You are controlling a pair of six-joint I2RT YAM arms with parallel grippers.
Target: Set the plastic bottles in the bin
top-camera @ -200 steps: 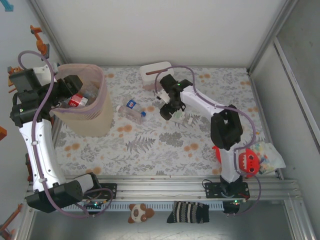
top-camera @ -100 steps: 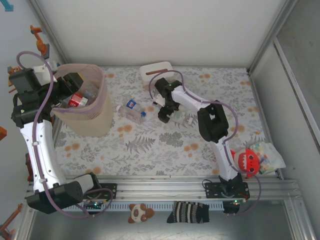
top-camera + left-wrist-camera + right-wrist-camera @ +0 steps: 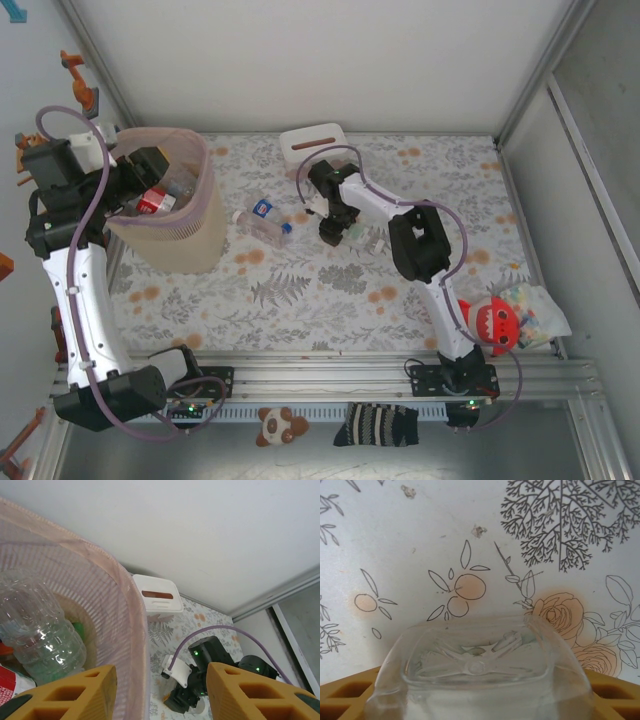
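Observation:
In the right wrist view a clear plastic bottle [image 3: 480, 665] with a square base fills the gap between my yellow fingers [image 3: 350, 695], just above the floral tabletop. From above, my right gripper [image 3: 335, 230] is shut on it at mid-table. Another clear bottle with a blue label [image 3: 262, 222] lies left of it, beside the bin [image 3: 190, 235]. The pinkish latticed bin [image 3: 125, 580] holds a clear bottle [image 3: 40, 630] and a red-labelled one [image 3: 155, 203]. My left gripper [image 3: 135, 175] hangs open over the bin's rim, which runs between its fingers [image 3: 65, 695] untouched.
A white tissue box [image 3: 312, 145] stands at the back of the table behind the right gripper. A red plush shark [image 3: 495, 323] and a bag of coloured bits [image 3: 535, 310] lie at the right edge. Metal frame rails border the table.
My right gripper has shifted a little left and down onto the clear bottle, and its jaws have narrowed around it. The left arm and the blue-labelled bottle have stayed put.

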